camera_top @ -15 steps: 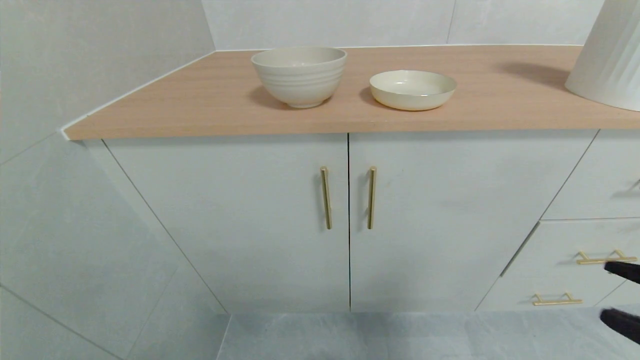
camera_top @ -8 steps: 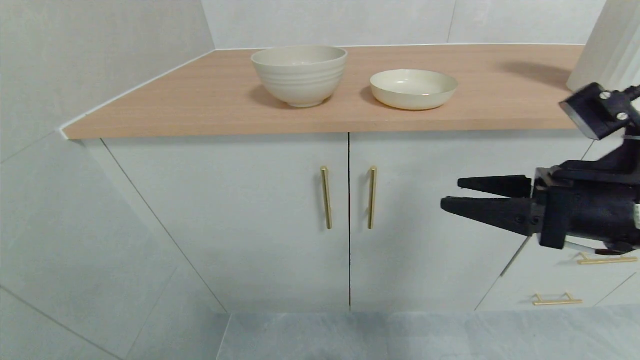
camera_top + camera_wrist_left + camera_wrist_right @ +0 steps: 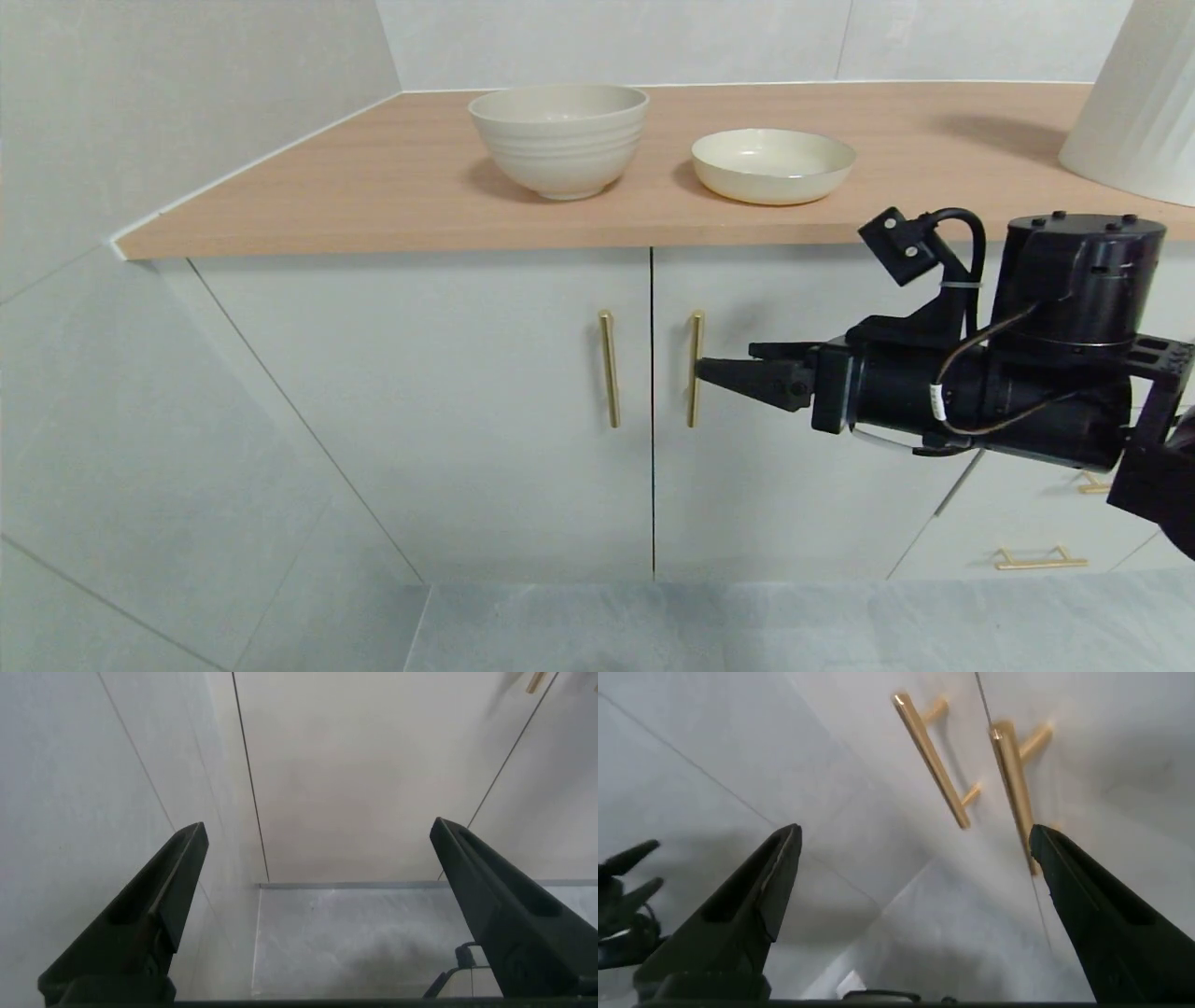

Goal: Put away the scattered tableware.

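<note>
Left gripper (image 3: pixel 318 835): fingers spread wide, nothing between them, facing pale floor at the foot of pale panels, well away from the tableware. Wooden counter (image 3: pixel 373 201): runs the full width above a pale cabinet. Bowl (image 3: pixel 558 140): deep, ribbed, cream, upright on the counter, left of centre and towards the far side. Left door handle (image 3: pixel 609 369) and right door handle (image 3: pixel 695 369): two brass bars with upright long axes, side by side either side of the seam between two shut doors, below the bowl. Dish (image 3: pixel 773 165): shallow, cream, upright on the counter, right of the bowl and apart from it. Right gripper (image 3: pixel 711 371): held level in front of the right door, below the counter's front edge, fingertips pointing left and just beside the right door handle; whether they touch it cannot be told. Its fingers are spread wide and hold nothing (image 3: pixel 915 840), with both brass bars in the gap ahead. Both pieces of tableware lie above and beyond these fingers, the dish nearer than the bowl, and the right arm is the nearer arm to each. Probable step: opening the right door, which calls for closing across the upright bar. Ribbed white vessel (image 3: pixel 1139 103): far right on the counter. Drawers (image 3: pixel 1039 560): lower right, with brass pulls.
</note>
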Robot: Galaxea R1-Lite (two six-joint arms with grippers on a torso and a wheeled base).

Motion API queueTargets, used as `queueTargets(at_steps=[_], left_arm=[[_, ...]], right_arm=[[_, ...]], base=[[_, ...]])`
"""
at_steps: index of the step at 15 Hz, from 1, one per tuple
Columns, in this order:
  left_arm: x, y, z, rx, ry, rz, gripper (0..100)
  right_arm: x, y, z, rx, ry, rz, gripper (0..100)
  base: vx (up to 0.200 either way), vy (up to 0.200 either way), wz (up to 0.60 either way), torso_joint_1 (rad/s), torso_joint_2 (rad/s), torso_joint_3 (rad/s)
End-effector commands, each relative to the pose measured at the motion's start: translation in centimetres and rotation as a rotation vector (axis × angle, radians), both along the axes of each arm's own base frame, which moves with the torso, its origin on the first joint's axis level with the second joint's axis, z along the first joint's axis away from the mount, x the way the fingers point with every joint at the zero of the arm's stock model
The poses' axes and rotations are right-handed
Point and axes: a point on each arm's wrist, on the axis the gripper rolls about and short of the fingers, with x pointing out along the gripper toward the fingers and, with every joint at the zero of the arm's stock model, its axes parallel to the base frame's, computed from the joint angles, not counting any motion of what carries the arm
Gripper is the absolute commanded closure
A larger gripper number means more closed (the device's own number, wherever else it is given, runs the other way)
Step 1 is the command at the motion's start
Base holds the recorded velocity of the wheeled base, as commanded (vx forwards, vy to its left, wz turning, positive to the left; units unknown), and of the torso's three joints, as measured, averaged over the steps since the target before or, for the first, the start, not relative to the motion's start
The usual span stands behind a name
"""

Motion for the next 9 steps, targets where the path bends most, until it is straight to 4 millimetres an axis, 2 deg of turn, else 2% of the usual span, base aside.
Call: queueTargets(at_steps=[1, 5, 9], left_arm=[[0.0, 0.0, 0.0, 0.000, 0.000, 0.001, 0], [0.0, 0.0, 0.0, 0.000, 0.000, 0.001, 0], [0.0, 0.0, 0.0, -0.001, 0.000, 0.001, 0]], right_arm=[[1.0, 0.8, -1.9, -0.027, 0.051, 0.002, 0], [3.0, 2.2, -3.0, 0.068, 0.109, -0.028, 0], [4.2, 3.4, -4.1, 0.095, 0.091, -0.089, 0]], base=[[0.000, 0.000, 0.00, 0.000, 0.00, 0.000], [0.000, 0.000, 0.00, 0.000, 0.00, 0.000], [0.000, 0.000, 0.00, 0.000, 0.00, 0.000]])
